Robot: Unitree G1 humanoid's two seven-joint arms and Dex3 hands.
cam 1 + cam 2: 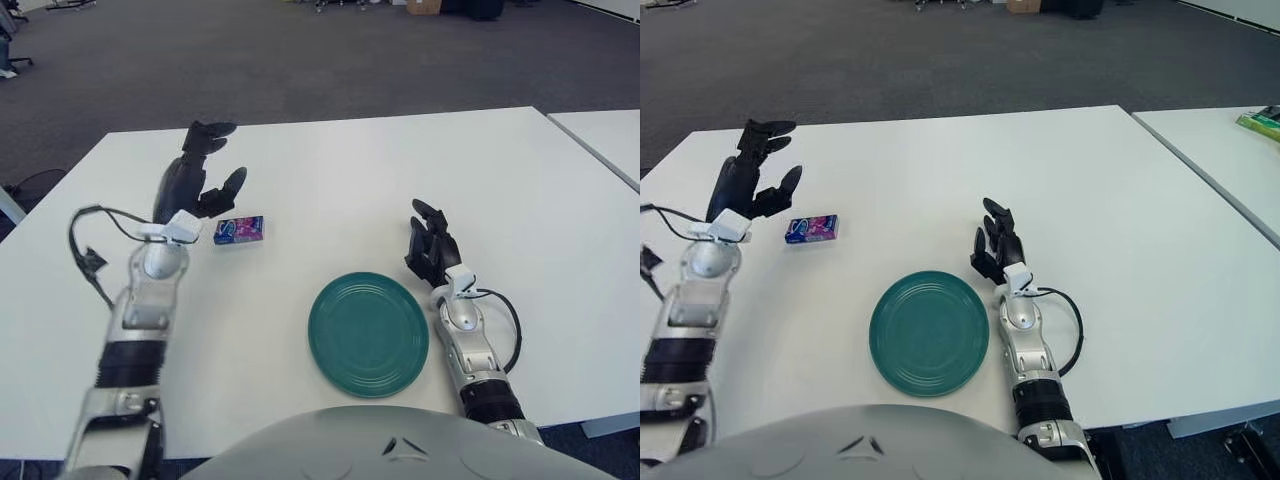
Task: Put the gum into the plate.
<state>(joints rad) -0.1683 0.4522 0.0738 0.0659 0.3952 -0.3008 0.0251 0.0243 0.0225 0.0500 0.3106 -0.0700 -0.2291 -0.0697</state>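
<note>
The left hand (200, 178), fingers spread and holding nothing, is raised just left of the gum (238, 230), a small flat blue-and-purple pack lying on the white table (330, 170), apart from the green plate (368, 333) beside the loosely open right hand (430, 250).

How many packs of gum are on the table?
1. The gum pack lies flat on the white table, up and left of the green plate, just right of the raised, open left hand. The right hand is beside the plate's right edge. Nothing seems hidden.
</note>
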